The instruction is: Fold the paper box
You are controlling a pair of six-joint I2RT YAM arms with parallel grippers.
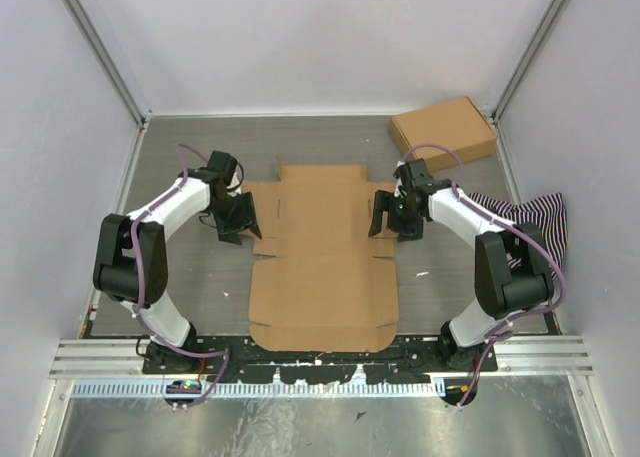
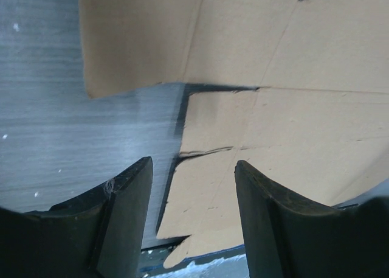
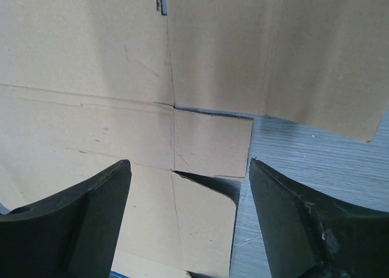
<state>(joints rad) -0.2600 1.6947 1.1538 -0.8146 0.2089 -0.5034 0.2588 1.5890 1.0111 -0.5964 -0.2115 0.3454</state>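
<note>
Top external: paper box (image 1: pixel 322 267) lies flat and unfolded on the worktop (image 1: pixel 190 147), between the arms. Left gripper (image 1: pixel 238 222) and right gripper (image 1: pixel 390 217) are both spread, holding nothing, at its side edges. Looks light and stiff, should hinge at the creases; pinch the flap edges.

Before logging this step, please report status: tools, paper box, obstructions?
Left tool open, right tool open, both empty. Paper box flat, unfolded, between them. Carton and striped cloth clear of it.
</note>
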